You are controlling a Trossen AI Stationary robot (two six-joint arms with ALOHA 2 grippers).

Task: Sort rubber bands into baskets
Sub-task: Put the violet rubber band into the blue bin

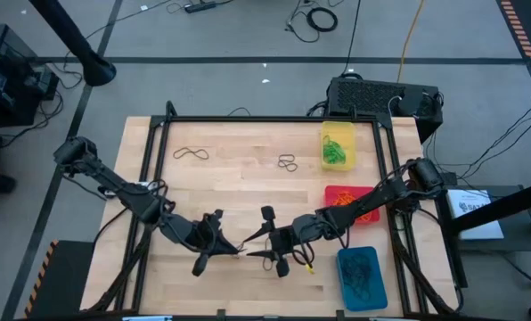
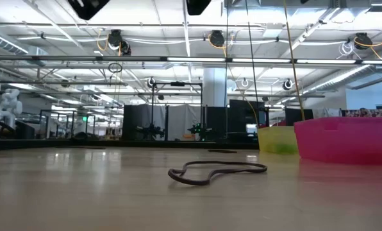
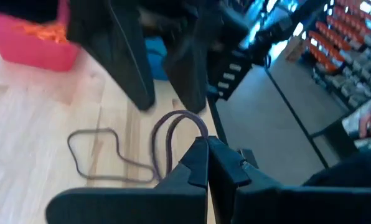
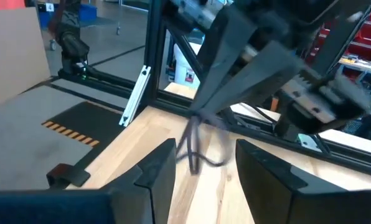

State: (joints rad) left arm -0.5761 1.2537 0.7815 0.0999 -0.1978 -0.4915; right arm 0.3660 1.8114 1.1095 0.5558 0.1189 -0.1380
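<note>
The dark brown, thin, floppy rubber band (image 3: 120,155) you were working on hung in the air well above the pale wooden table (image 1: 239,192), between the two arms. Your left hand (image 3: 207,155) was pinched fully shut on that raised loop, its two dark fingers (image 3: 195,163) pressed together around the rubber. Your right hand (image 4: 204,163) faced it from just beside, fingers partly open and holding nothing, with the band hanging in front of the gap between them.

Farther back on the table you had two more dark rubber bands, one (image 1: 191,154) toward the left rear and one (image 1: 289,162) near the middle rear; the low view showed one such loop (image 2: 216,171) lying flat on the wood.

Along the right side stood the three shallow plastic baskets: the yellow basket (image 1: 338,134) at the rear with green bands inside, the red basket (image 1: 337,192) in the middle with orange bands, and the blue basket (image 1: 347,294) at the front with dark bands.
</note>
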